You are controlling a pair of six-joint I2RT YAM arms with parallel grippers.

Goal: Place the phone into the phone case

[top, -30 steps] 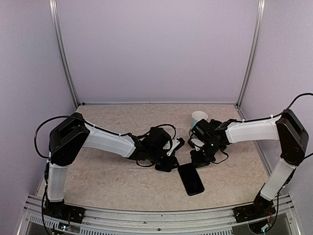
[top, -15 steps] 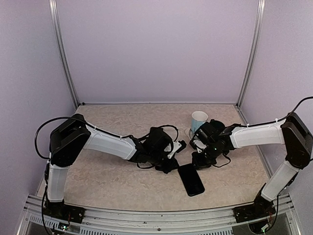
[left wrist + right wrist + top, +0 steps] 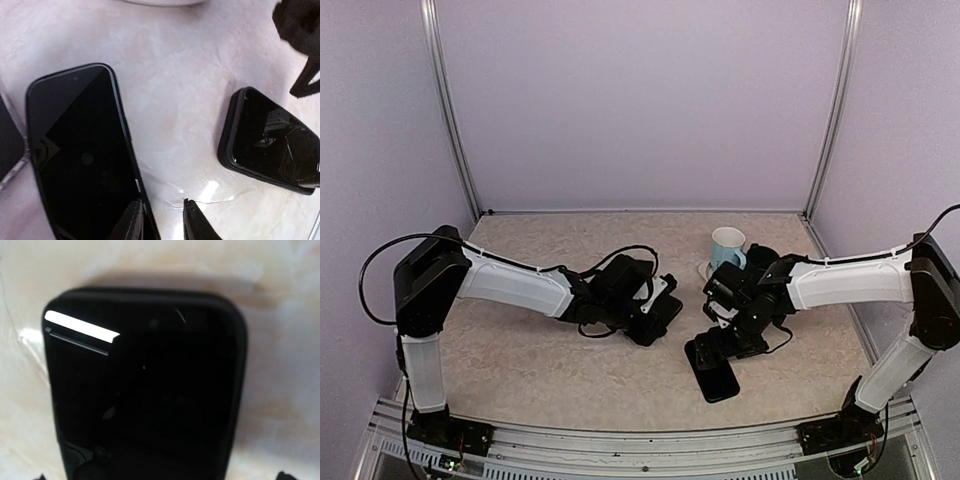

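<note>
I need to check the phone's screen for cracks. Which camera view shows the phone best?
The left wrist view: the phone shows nearly its whole screen, right by the left tool. The top external view shows only a small dark shape partly under that tool. The right wrist view shows the phone case instead.

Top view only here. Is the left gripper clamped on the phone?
Observer: No. In the left wrist view, the table shows between the fingertips of the left gripper, and one tip overlaps a long edge of the phone.
Operator: And the other arm?
Observer: In its wrist view the right gripper is spread wide, a fingertip in each bottom corner, with the end of the thick-rimmed black case between them.
</note>
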